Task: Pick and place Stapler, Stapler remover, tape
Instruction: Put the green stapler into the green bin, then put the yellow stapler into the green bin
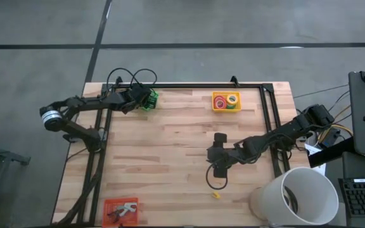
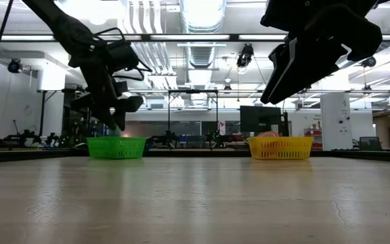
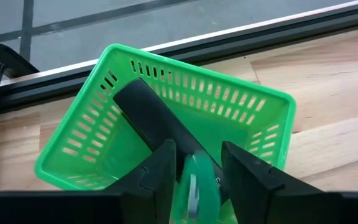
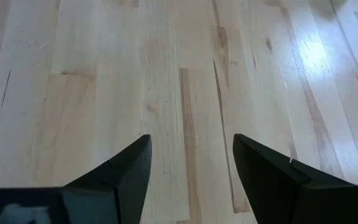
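The stapler (image 3: 157,118) lies slantwise inside the green basket (image 3: 253,102) at the bench's (image 1: 170,145) far edge, directly beneath the left tool (image 3: 194,180), whose fingers straddle its long axis, apparently parted. The right tool (image 4: 191,174), open and empty, hovers well apart from the basket.
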Available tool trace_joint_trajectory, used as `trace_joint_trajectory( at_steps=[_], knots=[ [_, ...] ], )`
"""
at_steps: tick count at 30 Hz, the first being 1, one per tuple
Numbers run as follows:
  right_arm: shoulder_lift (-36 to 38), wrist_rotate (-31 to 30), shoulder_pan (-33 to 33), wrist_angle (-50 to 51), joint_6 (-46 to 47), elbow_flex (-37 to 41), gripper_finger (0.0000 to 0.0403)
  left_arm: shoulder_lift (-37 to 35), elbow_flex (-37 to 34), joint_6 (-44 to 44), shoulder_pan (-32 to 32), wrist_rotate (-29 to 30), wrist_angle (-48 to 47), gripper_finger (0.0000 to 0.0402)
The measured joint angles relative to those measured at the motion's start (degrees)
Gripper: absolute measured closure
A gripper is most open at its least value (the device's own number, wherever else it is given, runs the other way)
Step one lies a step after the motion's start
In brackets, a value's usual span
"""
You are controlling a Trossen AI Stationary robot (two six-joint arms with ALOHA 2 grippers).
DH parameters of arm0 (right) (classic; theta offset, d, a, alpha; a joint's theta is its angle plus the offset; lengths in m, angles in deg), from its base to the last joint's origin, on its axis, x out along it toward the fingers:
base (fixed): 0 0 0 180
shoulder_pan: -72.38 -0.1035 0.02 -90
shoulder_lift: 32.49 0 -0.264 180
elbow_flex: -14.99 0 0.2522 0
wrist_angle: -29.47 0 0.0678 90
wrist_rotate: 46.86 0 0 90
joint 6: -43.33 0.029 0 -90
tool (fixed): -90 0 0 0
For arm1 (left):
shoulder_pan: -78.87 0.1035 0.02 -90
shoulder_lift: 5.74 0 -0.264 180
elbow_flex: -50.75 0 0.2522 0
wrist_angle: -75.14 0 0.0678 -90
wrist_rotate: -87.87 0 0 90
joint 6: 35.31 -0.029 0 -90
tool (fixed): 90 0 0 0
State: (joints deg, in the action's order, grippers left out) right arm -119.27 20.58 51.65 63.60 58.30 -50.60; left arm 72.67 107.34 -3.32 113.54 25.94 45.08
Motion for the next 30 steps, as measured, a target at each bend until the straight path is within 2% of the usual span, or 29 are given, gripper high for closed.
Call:
trace_joint_trajectory(
  at_steps=[6, 10, 16, 20, 30],
  knots=[
    [0.0, 0.0, 0.0, 0.0, 0.0, 0.0, 0.0184, 0.0, -0.1, 1.1, 0.0, -0.2, 0.0, 0.0247],
    [0.0, 0.0, 0.0, 0.0, 0.0, 0.3, 0.0184, 0.0, 0.0, 1.0, -1.1, -2.8, 0.0, 0.024],
    [0.0, 0.0, 0.0, 0.2, 0.0, 0.6, 0.0184, 0.0, 0.1, -1.7, -7.6, -7.6, 4.1, 0.0243],
    [0.0, 0.8, 0.0, 0.4, 2.2, 0.6, 0.0184, -0.2, 0.1, -2.4, -13.5, -7.9, 7.6, 0.0243],
    [0.1, 21.8, -1.7, 0.4, 15.9, 0.6, 0.0184, -0.3, 0.1, -2.8, -31.0, -7.4, 21.6, 0.0246]
  ],
)
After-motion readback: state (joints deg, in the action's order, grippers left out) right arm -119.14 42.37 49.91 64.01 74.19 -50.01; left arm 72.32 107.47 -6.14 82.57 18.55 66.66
